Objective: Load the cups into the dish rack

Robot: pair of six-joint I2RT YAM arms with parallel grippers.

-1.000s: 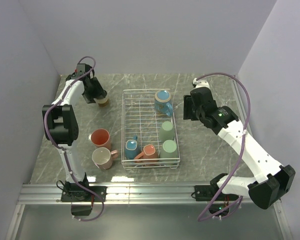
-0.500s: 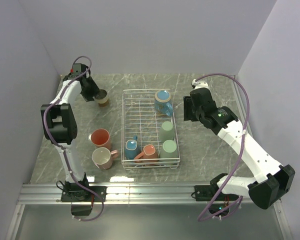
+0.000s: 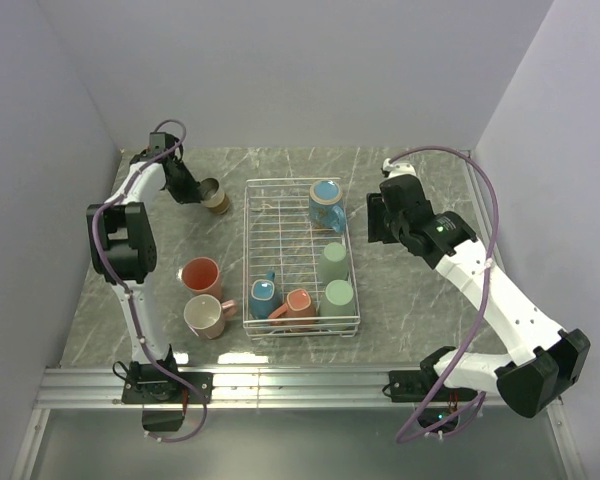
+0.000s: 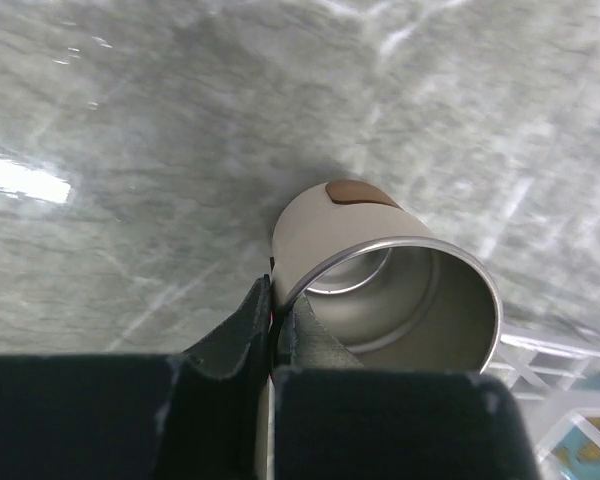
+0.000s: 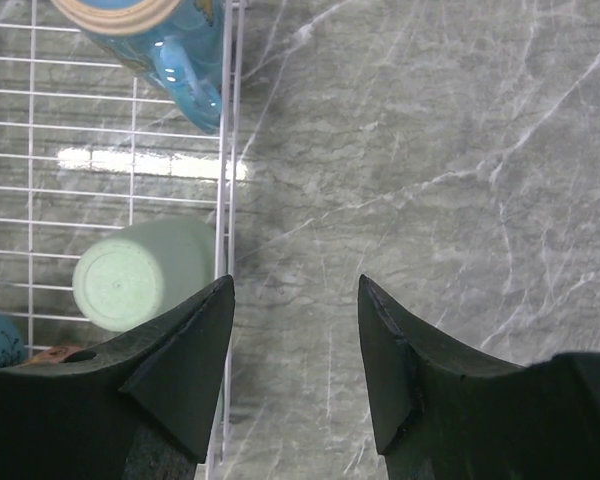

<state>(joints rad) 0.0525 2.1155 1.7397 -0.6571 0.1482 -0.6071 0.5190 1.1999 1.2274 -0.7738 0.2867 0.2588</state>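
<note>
A small metallic grey cup [image 3: 215,197] [image 4: 390,295] tilts at the table's back left, just left of the dish rack [image 3: 248,250]. My left gripper [image 3: 194,189] [image 4: 277,302] is shut on its rim, one finger inside and one outside. The white wire rack holds a teal cup [image 3: 326,203] [image 5: 145,35], two mint green cups [image 3: 332,262] [image 3: 338,295], another teal cup [image 3: 263,295] and a salmon cup [image 3: 298,303]. My right gripper [image 3: 375,218] [image 5: 295,300] hangs open over bare table just right of the rack, with nothing between its fingers.
A salmon pink cup [image 3: 200,274] and a cream-white cup [image 3: 206,316] lie on the marble table left of the rack. Walls close in the table at the back and both sides. The rack's right wall [image 5: 223,150] runs beside a mint cup [image 5: 145,272].
My left gripper has shut on the metallic cup's rim, and the cup now leans and sits slightly farther right. The right arm has barely moved.
</note>
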